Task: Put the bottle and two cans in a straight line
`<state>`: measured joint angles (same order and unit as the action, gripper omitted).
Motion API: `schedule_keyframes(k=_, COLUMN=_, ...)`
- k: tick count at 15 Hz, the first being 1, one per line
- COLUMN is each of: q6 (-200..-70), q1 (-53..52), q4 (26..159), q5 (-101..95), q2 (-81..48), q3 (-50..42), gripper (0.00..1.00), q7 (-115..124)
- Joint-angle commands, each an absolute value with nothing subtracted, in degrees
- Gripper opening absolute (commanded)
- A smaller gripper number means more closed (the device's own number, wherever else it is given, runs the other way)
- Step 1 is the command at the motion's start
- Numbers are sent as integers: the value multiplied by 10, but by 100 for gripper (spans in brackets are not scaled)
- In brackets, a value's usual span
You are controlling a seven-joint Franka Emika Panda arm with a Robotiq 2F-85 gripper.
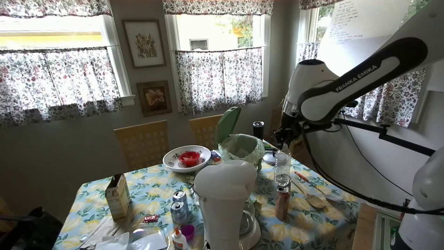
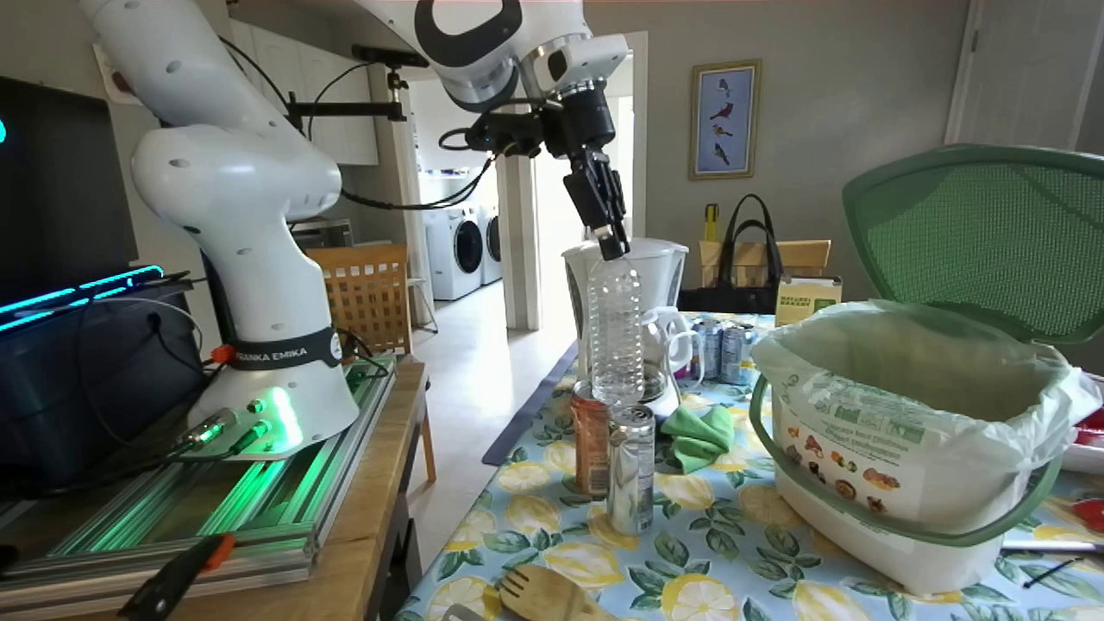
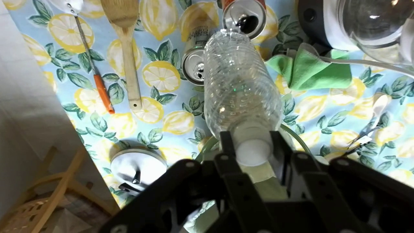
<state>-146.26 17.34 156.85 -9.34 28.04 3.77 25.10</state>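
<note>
One gripper (image 3: 253,142) grasps one clear bottle (image 3: 241,87) by its capped end. Both exterior views show the clear bottle upright, its base near the tops of two cans, a red can (image 2: 590,453) and a silver can (image 2: 630,483); whether it touches either is hard to tell. These two stand upright near each other on the table (image 2: 733,556). Two further cans show in an exterior view, the front can (image 1: 178,215) partly hiding the back can (image 1: 181,195). One coffee maker (image 1: 222,194), cut off below, blocks part of one bin (image 2: 914,556) there. That bin's single green lid (image 2: 975,233) runs out of frame in an exterior view, and the gripper covers much of the bin in the wrist view. One red bowl (image 1: 189,163) sits inside one white bowl (image 1: 172,158); what the red bowl holds is hard to make out. Along the wrist view's top edge, the red can, one wooden fork (image 3: 129,64) and one orange-handled tool (image 3: 103,92) are cut short. Writing on one sheet of paper (image 1: 364,24) is too small to read.
</note>
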Motion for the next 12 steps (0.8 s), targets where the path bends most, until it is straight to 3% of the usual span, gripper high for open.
schedule_keyframes(k=1, q6=-1471, q1=180, q4=1562, q5=-110, q2=278, q3=38, gripper=8, q7=248)
schedule_keyframes(k=12, q6=-1461, q1=208, q4=1563, q5=-125, q2=340, q3=37, gripper=8, q7=254)
